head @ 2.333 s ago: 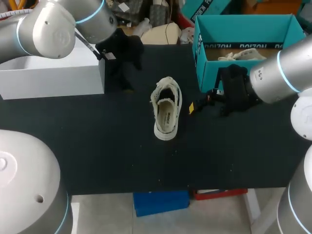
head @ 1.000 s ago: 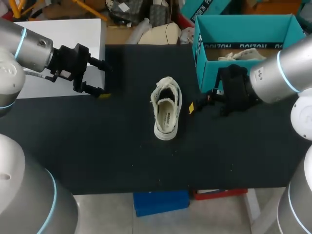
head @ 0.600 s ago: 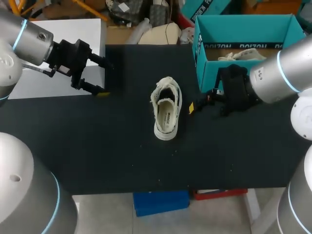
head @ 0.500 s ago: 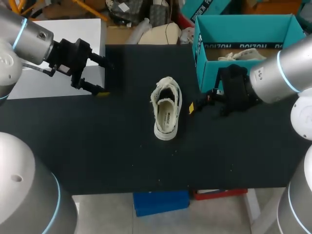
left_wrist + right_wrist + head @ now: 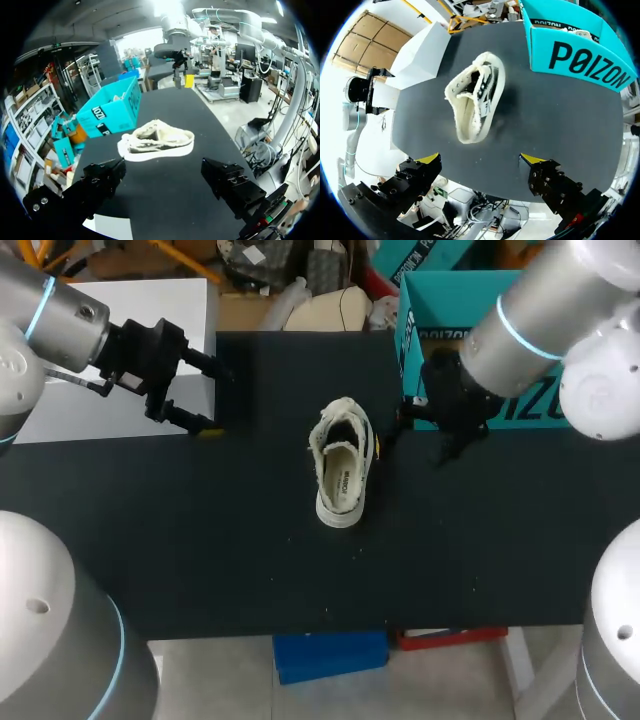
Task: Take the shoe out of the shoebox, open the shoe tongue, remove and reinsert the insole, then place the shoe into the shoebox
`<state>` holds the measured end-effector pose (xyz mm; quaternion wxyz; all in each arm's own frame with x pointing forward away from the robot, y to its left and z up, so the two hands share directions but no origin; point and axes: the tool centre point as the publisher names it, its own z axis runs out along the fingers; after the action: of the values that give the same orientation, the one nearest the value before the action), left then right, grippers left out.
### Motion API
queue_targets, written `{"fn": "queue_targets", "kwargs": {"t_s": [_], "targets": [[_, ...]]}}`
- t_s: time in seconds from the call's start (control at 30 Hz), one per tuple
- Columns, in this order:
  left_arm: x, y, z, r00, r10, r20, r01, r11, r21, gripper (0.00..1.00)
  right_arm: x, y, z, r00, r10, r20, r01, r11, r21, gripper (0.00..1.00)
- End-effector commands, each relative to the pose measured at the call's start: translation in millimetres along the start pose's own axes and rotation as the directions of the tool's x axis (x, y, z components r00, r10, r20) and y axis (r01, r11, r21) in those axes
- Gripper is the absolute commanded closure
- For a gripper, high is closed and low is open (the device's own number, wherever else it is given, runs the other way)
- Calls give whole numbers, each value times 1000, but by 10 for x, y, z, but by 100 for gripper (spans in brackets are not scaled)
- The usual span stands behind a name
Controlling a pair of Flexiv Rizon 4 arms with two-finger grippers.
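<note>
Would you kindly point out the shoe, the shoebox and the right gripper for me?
shoe (image 5: 341, 480), head view, on its insole.
shoebox (image 5: 585, 65), right wrist view, on its side wall.
right gripper (image 5: 480, 159), right wrist view, midway between its fingertips.

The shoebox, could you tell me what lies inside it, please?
A pale item, perhaps a second shoe, peeks over the shoebox rim; its walls hide everything else inside.

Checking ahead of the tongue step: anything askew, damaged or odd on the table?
Nothing stands out. The shoe sits sole-down on the table, apart from the shoebox, with no visible damage. The left gripper and the right gripper are open and empty, neither touching the shoe.
</note>
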<state>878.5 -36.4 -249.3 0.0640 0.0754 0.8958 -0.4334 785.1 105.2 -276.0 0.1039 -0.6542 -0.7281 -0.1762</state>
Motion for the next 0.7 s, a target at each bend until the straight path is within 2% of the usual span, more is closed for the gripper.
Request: {"fn": "queue_targets", "kwargs": {"t_s": [0.03,0.2,0.27,0.4,0.43,0.5,0.53,0.57,0.6,0.7], "targets": [[8,3,10,1000,1,4,-1,1000,-2,0,110,257,29,949,29,315,-90,979,181,0],[8,3,10,1000,1,4,-1,1000,-2,0,110,257,29,949,29,315,-90,979,181,0],[8,3,10,1000,1,4,-1,1000,-2,0,109,260,58,951,60,305,-105,985,135,0],[8,3,10,1000,1,4,-1,1000,-2,0,146,426,166,955,52,290,-77,994,75,0],[8,3,10,1000,1,4,-1,1000,-2,0,138,462,190,954,43,296,-68,995,75,4],[8,3,10,1000,1,4,-1,1000,-2,0,134,533,233,955,29,295,-48,997,58,0],[8,3,10,1000,1,4,-1,1000,-2,0,125,556,247,956,28,292,-44,998,48,11],[8,3,10,1000,1,4,-1,1000,-2,0,113,577,264,956,26,291,-39,999,38,16],[8,3,10,1000,1,4,-1,1000,-2,0,102,597,280,957,27,290,-39,999,35,17],[8,3,10,1000,1,4,-1,1000,-2,0,81,658,354,957,25,288,-39,998,43,9]]}}
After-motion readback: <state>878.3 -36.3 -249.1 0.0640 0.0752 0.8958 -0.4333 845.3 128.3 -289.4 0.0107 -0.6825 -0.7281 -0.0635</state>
